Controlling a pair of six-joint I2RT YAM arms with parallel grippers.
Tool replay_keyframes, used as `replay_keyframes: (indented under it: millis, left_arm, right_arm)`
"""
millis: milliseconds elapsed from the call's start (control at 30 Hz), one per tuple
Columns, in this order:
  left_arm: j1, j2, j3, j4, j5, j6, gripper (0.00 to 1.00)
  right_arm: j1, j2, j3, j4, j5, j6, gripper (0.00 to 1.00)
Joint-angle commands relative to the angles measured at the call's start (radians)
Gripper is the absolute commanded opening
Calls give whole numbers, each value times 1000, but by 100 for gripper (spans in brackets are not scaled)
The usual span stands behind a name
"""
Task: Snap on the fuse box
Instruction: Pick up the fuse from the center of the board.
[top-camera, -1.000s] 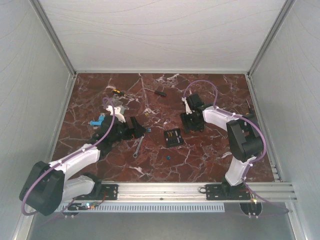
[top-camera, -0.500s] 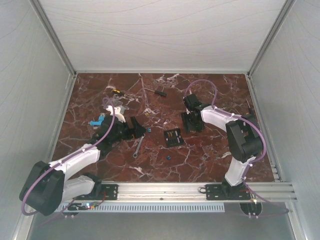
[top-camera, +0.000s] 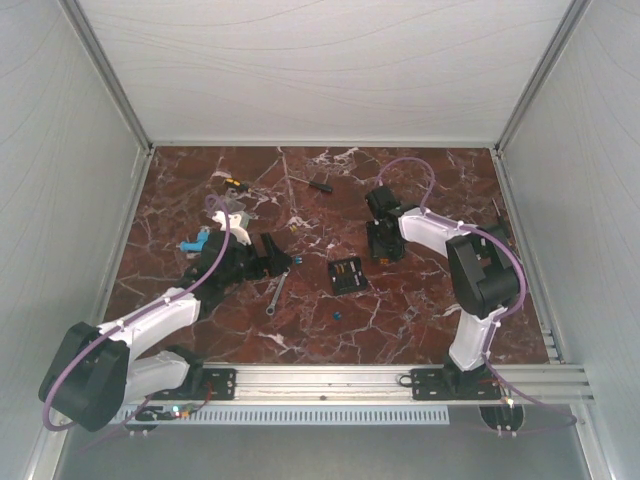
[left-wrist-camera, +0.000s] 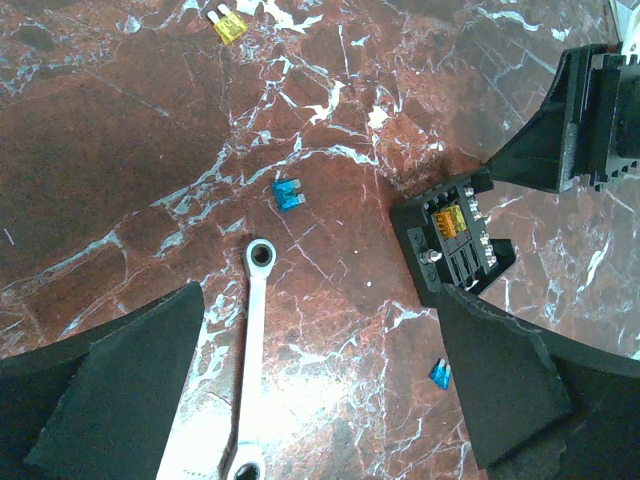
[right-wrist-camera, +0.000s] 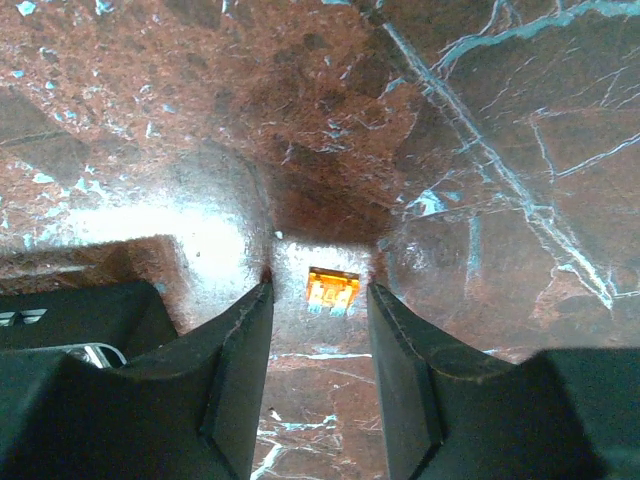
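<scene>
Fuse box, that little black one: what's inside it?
Orange fuses sit at one end of the fuse box; the other slots look dark. Its nearest corner is hidden behind a finger of the left gripper.

The red marble tabletop (top-camera: 400, 300) carries several loose parts. A silver wrench (left-wrist-camera: 252, 330) lies flat, with its ring end towards a blue fuse (left-wrist-camera: 288, 194) near it. A yellow fuse (left-wrist-camera: 229, 24) lies farther off. A second, smaller blue fuse (left-wrist-camera: 440, 375) lies apart from both. An orange fuse (right-wrist-camera: 331, 289) lies flat elsewhere.
</scene>
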Motion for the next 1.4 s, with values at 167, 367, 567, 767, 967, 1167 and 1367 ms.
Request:
replay_keyframes:
  millis: [167, 367, 567, 767, 967, 1167, 1367]
  left_arm:
    - [-7, -9, 24, 34, 2, 17, 100]
    - [-7, -5, 23, 36, 6, 16, 100]
    - [-7, -3, 21, 43, 12, 14, 100]
    - [-7, 6, 23, 51, 27, 15, 100]
    - [-7, 12, 23, 73, 68, 25, 100]
    - [-7, 9, 7, 150, 138, 22, 100]
    - [-18, -7, -62, 356, 250, -42, 100]
  right_arm:
    - [-21, 21, 9, -6, 11, 24, 38]
    - [-23, 35, 7, -5, 14, 29, 34]
    - [-23, 43, 7, -5, 35, 41, 30]
    - [-22, 47, 9, 5, 45, 49, 27]
    - [-15, 40, 4, 29, 50, 56, 21]
    - [1, -25, -20, 68, 45, 64, 17]
    - [29, -193, -79, 143, 4, 91, 17]
